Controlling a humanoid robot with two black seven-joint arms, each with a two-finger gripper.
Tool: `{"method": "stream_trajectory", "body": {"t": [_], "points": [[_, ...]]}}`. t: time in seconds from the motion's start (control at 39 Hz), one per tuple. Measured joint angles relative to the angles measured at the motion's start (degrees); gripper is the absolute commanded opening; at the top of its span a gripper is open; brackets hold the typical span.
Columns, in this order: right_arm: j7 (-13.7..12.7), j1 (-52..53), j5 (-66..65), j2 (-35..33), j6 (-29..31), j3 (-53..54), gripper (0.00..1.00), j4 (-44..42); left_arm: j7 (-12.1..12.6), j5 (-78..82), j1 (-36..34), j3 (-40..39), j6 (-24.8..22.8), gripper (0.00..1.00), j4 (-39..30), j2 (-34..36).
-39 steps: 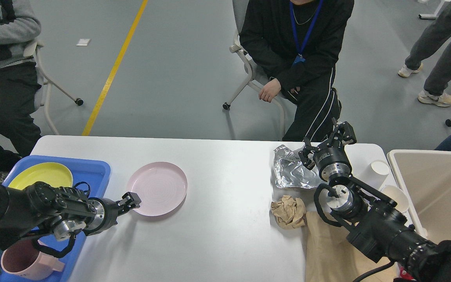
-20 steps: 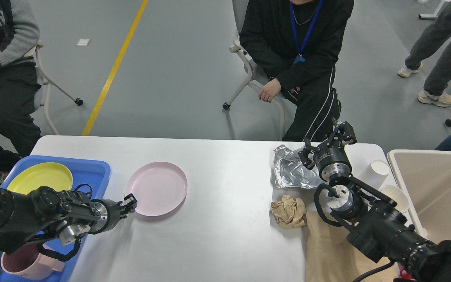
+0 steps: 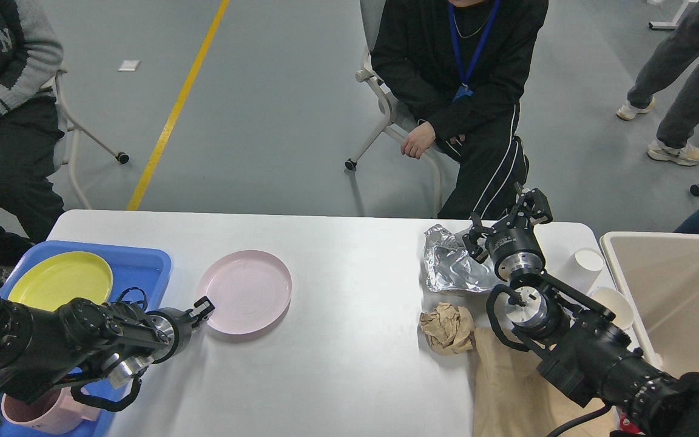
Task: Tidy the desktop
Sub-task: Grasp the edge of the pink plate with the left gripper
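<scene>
The white desktop [image 3: 349, 370] spans the view. A pink plate [image 3: 246, 291] lies on it left of centre. My left gripper [image 3: 202, 308] is at the plate's left rim, touching it; its fingers are small and dark, so I cannot tell whether they clamp the rim. My right gripper [image 3: 508, 220] is open and empty, held over the right edge of a crumpled sheet of silver foil [image 3: 449, 267]. A crumpled ball of brown paper [image 3: 446, 328] lies in front of the foil. A flat brown paper bag [image 3: 507, 388] lies partly under my right arm.
A blue tray [image 3: 146, 261] at the left holds a yellow plate [image 3: 61, 279] and a pink mug [image 3: 31, 413]. Two white paper cups [image 3: 586, 262] [image 3: 617, 306] stand by a beige bin [image 3: 683, 297] at the right. People sit beyond the table's far edge.
My left gripper has shifted slightly along the pink plate's left rim, and the plate has nudged a little to the right. My right arm has not moved.
</scene>
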Motion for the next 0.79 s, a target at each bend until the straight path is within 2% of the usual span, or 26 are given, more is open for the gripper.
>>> {"method": "stream_trajectory", "body": {"t": [0.33, 0.59, 0.79], "points": [[0.00, 0.00, -0.05, 0.00, 0.00, 0.00, 1.00, 0.00, 0.00, 0.02, 0.87, -0.53, 0.43, 0.17, 0.91, -0.72], [0.00, 0.00, 0.01, 0.00, 0.00, 0.00, 1.00, 0.00, 0.03, 0.03, 1.03, -0.62, 0.53, 0.01, 1.05, -0.80], [0.00, 0.00, 0.02, 0.00, 0.00, 0.00, 1.00, 0.00, 0.02, 0.02, 1.38, -0.62, 0.58, 0.00, 1.05, -0.87]]}}
